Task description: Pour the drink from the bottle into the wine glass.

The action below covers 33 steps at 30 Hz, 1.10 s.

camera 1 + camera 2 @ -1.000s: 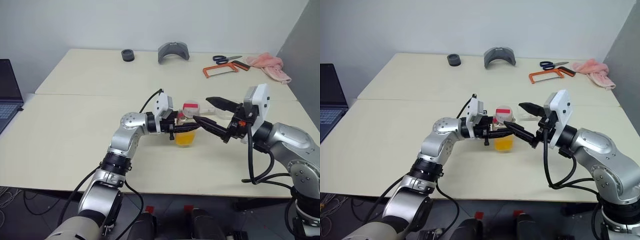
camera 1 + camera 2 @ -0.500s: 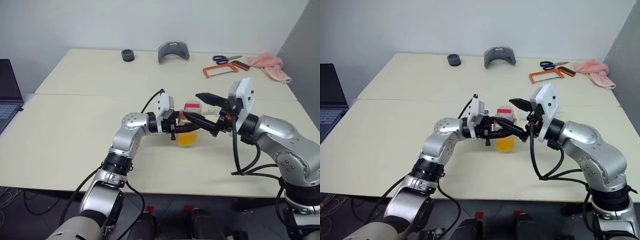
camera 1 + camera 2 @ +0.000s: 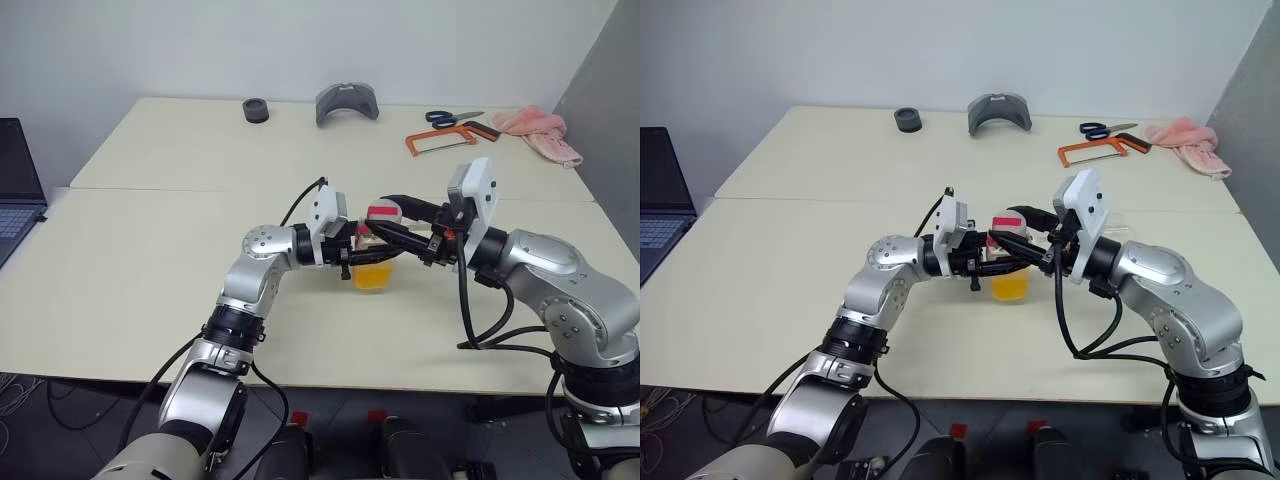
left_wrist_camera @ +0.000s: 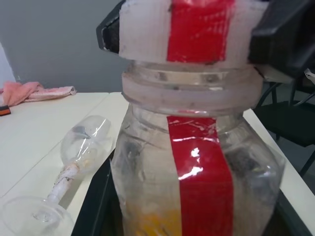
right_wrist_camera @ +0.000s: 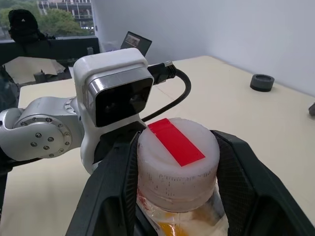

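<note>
The left tool (image 3: 372, 252) keeps pinching the clear square plastic bottle (image 3: 373, 262) of orange drink upright above the table (image 3: 150, 260), and the right tool (image 5: 177, 162) has just narrowed around its red-striped white cap (image 5: 175, 147), likely to unscrew, with the toppled clear wine glass (image 4: 81, 147) beside the bottle.

My two head eyes look forward and down from above my arms, taking in the whole table (image 3: 150, 250) from a fair distance; both share nearly the same scene. My left wrist camera sits very close to the bottle (image 4: 197, 167), looking level along my fingers. My right wrist camera looks down on the bottle's cap (image 5: 177, 147) from close by, facing my left wrist.
</note>
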{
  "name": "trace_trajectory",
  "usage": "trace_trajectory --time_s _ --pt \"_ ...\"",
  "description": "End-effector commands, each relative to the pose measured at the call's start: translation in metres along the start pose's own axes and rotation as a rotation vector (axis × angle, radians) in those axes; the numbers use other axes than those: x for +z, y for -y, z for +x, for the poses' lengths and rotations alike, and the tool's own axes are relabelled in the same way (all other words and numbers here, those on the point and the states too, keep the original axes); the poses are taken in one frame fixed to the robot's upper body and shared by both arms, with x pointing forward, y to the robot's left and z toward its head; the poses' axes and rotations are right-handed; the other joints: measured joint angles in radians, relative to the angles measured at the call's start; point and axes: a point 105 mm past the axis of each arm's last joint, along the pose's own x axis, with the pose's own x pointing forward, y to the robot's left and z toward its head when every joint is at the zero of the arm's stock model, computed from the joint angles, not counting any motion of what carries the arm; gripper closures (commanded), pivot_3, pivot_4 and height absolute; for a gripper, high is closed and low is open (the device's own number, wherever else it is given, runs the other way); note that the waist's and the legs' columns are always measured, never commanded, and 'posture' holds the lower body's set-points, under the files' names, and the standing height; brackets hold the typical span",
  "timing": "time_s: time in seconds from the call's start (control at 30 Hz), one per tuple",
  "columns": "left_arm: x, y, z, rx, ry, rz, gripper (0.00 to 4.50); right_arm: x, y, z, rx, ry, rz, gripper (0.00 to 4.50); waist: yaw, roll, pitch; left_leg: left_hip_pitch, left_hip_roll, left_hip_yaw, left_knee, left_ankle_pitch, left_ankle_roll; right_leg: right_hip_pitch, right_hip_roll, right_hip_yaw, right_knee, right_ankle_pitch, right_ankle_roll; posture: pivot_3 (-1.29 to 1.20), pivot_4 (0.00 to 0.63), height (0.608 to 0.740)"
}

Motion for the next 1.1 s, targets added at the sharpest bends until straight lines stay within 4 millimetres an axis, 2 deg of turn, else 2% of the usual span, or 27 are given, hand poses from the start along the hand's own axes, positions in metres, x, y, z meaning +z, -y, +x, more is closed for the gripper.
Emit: trace_trajectory --time_s 0.03,0.23,0.43,0.8,1.07,1.1 --pt "0.010 0.004 0.003 -0.017 0.032 0.037 2.86 0.020 -0.006 -0.002 0.013 0.103 -0.050 2.63 0.000 0.000 0.000 0.000 0.000 0.000 0.000 0.000 0.000 0.000 0.000 0.000 0.000 0.000 0.000 0.00 0.150 0.740" --pt "0.010 0.005 0.003 -0.014 0.035 0.033 2.86 0.028 -0.005 -0.010 0.021 0.213 0.184 2.63 0.000 0.000 0.000 0.000 0.001 -0.001 0.000 0.000 0.000 0.000 -0.001 0.000 0.000 0.000 0.000 0.00 0.150 0.740" --pt "0.010 0.005 0.003 -0.013 0.038 0.029 2.89 0.028 -0.007 -0.013 0.027 0.216 0.238 2.63 0.000 0.000 0.000 0.000 0.001 -0.001 0.000 0.000 0.000 0.000 -0.001 0.000 0.000 0.000 0.000 0.00 0.150 0.740" --pt "0.010 0.005 0.003 -0.011 0.039 0.033 2.92 0.025 -0.020 -0.007 0.067 0.126 0.043 2.63 -0.001 0.000 0.000 0.000 0.000 0.000 0.000 0.000 0.000 0.000 0.000 0.000 0.000 0.000 0.000 0.00 0.150 0.740" --pt "0.011 0.005 0.004 -0.006 0.044 0.034 2.92 0.025 -0.019 -0.005 0.060 0.125 0.026 2.63 0.000 0.000 0.000 0.000 0.000 0.000 0.000 0.000 0.000 0.000 0.000 0.000 0.000 0.000 0.000 0.00 0.150 0.740" --pt "0.011 0.005 0.004 -0.006 0.045 0.033 2.92 0.025 -0.019 -0.005 0.059 0.126 0.027 2.28 0.000 0.000 0.000 0.000 0.000 0.000 0.000 0.000 0.000 0.000 0.000 0.000 0.000 0.000 0.000 0.00 0.150 0.740"
